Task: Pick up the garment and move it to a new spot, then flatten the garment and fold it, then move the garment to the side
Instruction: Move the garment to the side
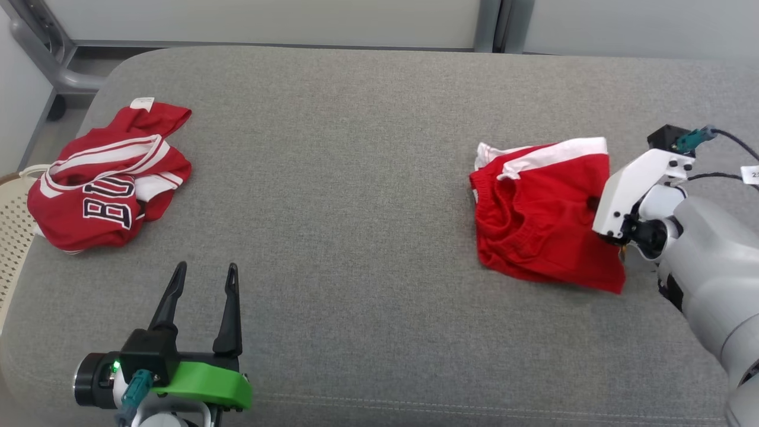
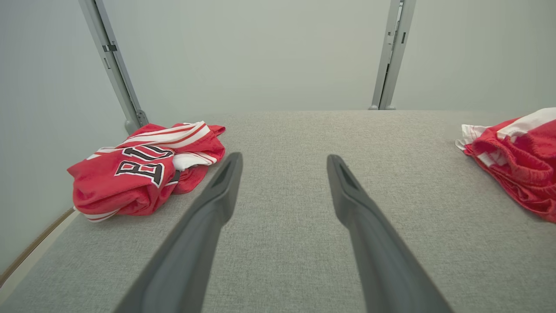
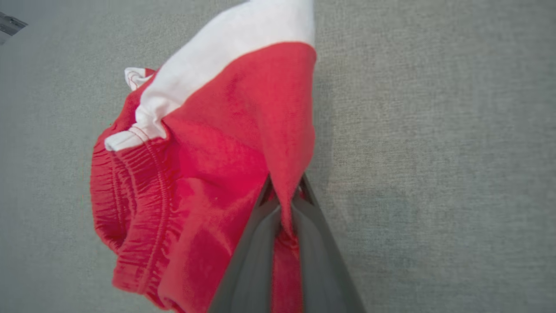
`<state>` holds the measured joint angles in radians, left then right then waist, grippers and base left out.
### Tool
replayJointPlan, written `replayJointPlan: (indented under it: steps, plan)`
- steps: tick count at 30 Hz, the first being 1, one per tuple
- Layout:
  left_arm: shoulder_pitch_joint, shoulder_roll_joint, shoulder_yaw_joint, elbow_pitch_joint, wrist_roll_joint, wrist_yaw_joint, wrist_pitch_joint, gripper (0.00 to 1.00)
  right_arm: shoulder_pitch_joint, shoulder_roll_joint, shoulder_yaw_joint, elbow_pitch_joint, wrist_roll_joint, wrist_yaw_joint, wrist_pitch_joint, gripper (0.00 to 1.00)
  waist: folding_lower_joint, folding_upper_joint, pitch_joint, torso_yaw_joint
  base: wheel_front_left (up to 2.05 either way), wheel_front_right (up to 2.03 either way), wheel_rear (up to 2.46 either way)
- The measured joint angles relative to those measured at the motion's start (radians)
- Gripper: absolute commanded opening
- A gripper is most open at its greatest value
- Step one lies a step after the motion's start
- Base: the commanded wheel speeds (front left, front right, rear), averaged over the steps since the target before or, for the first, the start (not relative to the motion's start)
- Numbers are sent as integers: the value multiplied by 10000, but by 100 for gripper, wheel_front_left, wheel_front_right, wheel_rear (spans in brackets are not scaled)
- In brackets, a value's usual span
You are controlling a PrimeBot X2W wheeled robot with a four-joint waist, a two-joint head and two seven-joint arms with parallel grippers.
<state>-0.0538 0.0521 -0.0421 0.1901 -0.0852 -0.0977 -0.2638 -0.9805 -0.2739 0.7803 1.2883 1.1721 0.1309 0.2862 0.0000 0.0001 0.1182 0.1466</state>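
Grey cushion (image 1: 367, 178) bears red shorts (image 1: 533, 219), edge pinched in right end effector (image 3: 284, 195).

The shorts (image 1: 542, 219) are bright red with a white band along one edge and a red gathered waistband. The jersey (image 1: 107, 184) is the same red, striped white at its trim, with black letters outlined in white. The table (image 1: 356, 178) is a plain mid-grey weave, the left claw (image 1: 206, 267) has black fingers over a lime-green bracket (image 1: 204, 385), the right claw (image 3: 284, 187) has dark grey fingers, and the basket (image 1: 9, 249) is cream.
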Motion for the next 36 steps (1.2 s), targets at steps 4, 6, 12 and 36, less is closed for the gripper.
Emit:
replayJointPlan:
  steps: [4, 6, 12, 36]
  plan:
    - [-81, 67, 194, -4, 58, 17, 0, 100, -300, -447, 65, 4, -146, 0, -56, 0, 0, 0, 135, -99, 0, 0, 0]
    - [-87, 88, 299, -40, 69, 23, 0, 100, -395, -646, 92, 4, -209, 0, -58, 0, 0, 0, 202, -145, 0, 0, 0]
    - [-105, 107, 403, -134, 96, 23, -2, 100, -515, -1287, 171, 8, -445, 0, 33, 0, 0, 0, 412, -243, 0, 0, 0]
    - [-652, 125, 253, -403, 265, -84, -2, 100, -2178, -3860, -6, 13, -2207, 4, -48, 0, 0, 0, 1734, 150, 0, 0, 0]
